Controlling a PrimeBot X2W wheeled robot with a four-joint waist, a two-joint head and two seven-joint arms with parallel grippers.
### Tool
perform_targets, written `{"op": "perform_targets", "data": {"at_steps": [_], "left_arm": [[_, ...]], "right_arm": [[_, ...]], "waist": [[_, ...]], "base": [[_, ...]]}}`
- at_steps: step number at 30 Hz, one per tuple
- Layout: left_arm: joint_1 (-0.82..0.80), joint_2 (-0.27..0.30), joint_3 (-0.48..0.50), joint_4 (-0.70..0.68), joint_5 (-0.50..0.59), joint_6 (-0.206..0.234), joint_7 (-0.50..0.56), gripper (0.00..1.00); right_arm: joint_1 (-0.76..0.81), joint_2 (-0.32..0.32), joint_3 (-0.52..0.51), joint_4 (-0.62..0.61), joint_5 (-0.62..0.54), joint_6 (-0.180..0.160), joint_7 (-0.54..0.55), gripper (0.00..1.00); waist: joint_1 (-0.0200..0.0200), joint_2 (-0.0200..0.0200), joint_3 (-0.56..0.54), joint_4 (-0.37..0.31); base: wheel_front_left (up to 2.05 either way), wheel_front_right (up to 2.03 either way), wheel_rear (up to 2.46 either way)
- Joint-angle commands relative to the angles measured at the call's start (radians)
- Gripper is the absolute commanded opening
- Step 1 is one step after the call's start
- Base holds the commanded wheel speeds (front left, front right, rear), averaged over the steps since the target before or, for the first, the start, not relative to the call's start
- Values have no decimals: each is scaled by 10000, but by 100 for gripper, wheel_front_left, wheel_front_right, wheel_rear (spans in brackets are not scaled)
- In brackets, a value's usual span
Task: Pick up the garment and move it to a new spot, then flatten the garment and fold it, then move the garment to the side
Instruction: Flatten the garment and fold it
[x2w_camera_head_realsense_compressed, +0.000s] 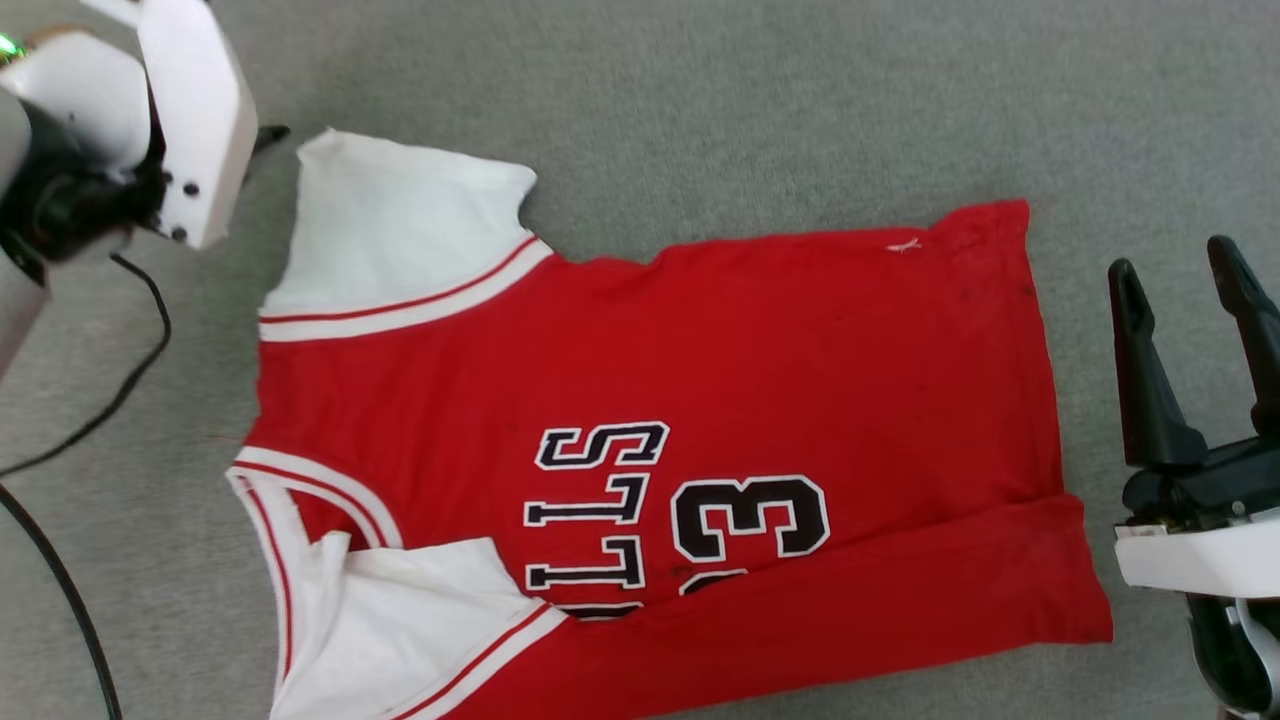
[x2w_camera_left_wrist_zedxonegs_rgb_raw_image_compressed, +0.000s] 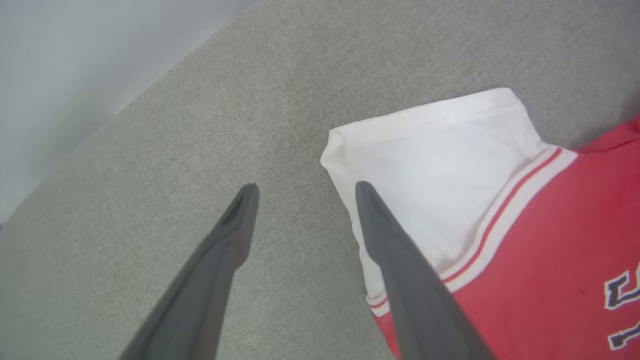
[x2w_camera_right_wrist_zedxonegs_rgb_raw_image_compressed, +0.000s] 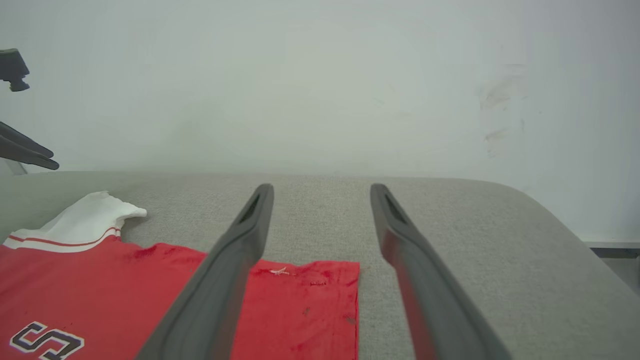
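Note:
The garment (x2w_camera_head_realsense_compressed: 750, 360) lies spread on the grey padded surface (x2w_camera_head_realsense_compressed: 700, 100), collar to the left, hem to the right, black print facing up. Its near long edge is folded over the print, and the near white sleeve (x2w_camera_head_realsense_compressed: 400, 600) is folded inward. The far white sleeve (x2w_camera_left_wrist_zedxonegs_rgb_raw_image_compressed: 440, 165) lies flat. My left gripper (x2w_camera_left_wrist_zedxonegs_rgb_raw_image_compressed: 306, 189) hovers open at that sleeve's outer corner, one finger over the sleeve edge, nothing between the fingers. My right gripper (x2w_camera_head_realsense_compressed: 1175, 260) stands open and empty just right of the hem (x2w_camera_right_wrist_zedxonegs_rgb_raw_image_compressed: 350, 300); the garment (x2w_camera_right_wrist_zedxonegs_rgb_raw_image_compressed: 125, 280) lies to its left.
A black cable (x2w_camera_head_realsense_compressed: 140, 340) hangs over the surface at the left, below my white left arm (x2w_camera_head_realsense_compressed: 190, 120). A pale wall (x2w_camera_right_wrist_zedxonegs_rgb_raw_image_compressed: 320, 75) rises behind the surface, whose far right corner (x2w_camera_right_wrist_zedxonegs_rgb_raw_image_compressed: 550, 210) curves away. Bare grey surface lies beyond the garment.

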Motion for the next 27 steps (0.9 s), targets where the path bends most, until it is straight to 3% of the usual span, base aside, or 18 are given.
{"op": "perform_targets", "data": {"at_steps": [1, 6, 15, 16, 17, 23, 27], "left_arm": [[-408, -72, -60, 130, -42, -91, 367, 100], [-1207, -258, -340, 504, -153, -263, 1654, 100], [-1347, -300, -1110, 964, -279, -444, 2875, 100], [-1318, -301, -1212, 939, -287, -463, 2950, 36], [-1290, -286, -1323, 904, -287, -477, 3017, 0], [-1452, -158, -1246, 704, -499, -488, 2472, 0], [-1596, -93, -1317, 243, -624, -493, 1944, 0]], "right_arm": [[-242, 112, 47, 67, -11, -4, -141, 100], [-662, 99, 333, 379, 44, -4, -302, 100], [-1310, -25, 819, 978, 204, -4, -665, 100], [-1328, -55, 837, 1033, 230, -4, -704, 100], [-1370, -62, 846, 1086, 238, -4, -741, 100], [-1795, -458, 855, 1206, 307, -4, -807, 100], [-2481, -1226, 929, 1137, 304, -4, -165, 100]], "waist": [[-1, 0, 627, -310], [-1, 0, 1303, -562], [-1, 0, 1831, -941], [-1, 0, 1836, -949], [-1, 0, 1830, -959], [-1, 0, 1452, -855], [-1, 0, 1017, -685]], "base": [[0, 0, 0], [0, 0, 0], [0, 0, 0], [0, 0, 0], [0, 0, 0], [0, 0, 0], [0, 0, 0]]}}
